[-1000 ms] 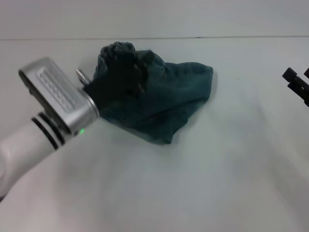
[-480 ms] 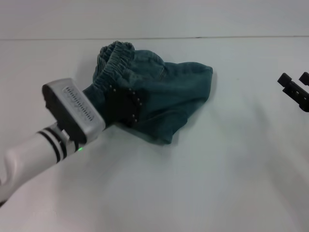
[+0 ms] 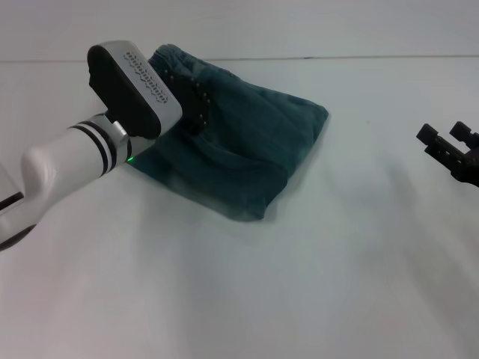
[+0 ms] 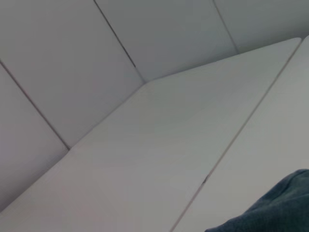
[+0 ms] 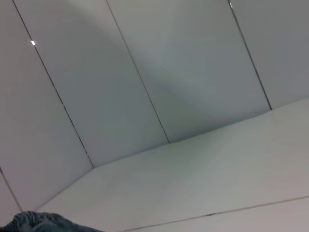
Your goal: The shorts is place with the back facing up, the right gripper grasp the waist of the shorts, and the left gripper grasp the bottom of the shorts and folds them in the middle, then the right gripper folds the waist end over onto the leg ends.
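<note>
pale bench [image 5: 203, 179], one thin seam line across its near part. grey panelled wall [image 5: 145, 72] behind, split by dark slanted joints. small ruffled patch of blue-green shorts [image 5: 41, 222] at one frame corner, resting on the bench.

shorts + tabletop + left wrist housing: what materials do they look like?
Shorts: woven denim, faded blue-green, matte; it creases and drapes softly. Tabletop: smooth white, likely laminate or painted board, matte, with thin seam lines in the wrist views. Left wrist housing: silver top face with a dotted strip, probably metal or painted plastic, black edges; the left end effector is black, material unclear.
</note>
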`<state>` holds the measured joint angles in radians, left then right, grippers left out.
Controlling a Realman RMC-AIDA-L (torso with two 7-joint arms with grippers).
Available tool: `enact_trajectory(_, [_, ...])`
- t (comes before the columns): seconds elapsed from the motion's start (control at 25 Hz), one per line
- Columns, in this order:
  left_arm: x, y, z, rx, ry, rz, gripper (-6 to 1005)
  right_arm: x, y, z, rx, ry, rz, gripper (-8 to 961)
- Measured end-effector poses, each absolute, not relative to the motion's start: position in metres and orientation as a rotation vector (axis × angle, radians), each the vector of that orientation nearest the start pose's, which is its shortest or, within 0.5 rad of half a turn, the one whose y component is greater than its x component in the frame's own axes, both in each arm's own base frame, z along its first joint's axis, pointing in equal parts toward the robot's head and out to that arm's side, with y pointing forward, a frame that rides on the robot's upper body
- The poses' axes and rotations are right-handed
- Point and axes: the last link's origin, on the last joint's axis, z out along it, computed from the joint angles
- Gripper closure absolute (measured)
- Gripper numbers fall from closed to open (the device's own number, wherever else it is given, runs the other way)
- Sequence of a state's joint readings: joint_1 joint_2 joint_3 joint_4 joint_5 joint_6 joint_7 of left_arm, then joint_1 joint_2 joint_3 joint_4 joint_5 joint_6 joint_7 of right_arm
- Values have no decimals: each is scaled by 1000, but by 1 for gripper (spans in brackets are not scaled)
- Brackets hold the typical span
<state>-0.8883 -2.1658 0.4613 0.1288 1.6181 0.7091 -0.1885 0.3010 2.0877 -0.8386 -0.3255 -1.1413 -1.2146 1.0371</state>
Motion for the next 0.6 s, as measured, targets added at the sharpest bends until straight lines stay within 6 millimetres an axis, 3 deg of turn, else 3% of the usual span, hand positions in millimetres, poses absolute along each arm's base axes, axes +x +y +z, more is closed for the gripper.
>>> enact_trajectory(0.2, [-226,430,-87,-2237,-9,-152,990,348,301,0,-1860,949,950,53])
enact_trajectory(0.36, [-241,413,-93,-2275,-59,-174,982,349,300,0,-1857,954,949,45])
enact_trajectory(0.52, [-251,395,-91,-2279,-83,-274,975,350,298,0,-1855,954,950,38])
enact_trajectory(0.6, [-250,384,-84,-2262,-78,-408,971,350,297,1,-1856,948,953,34])
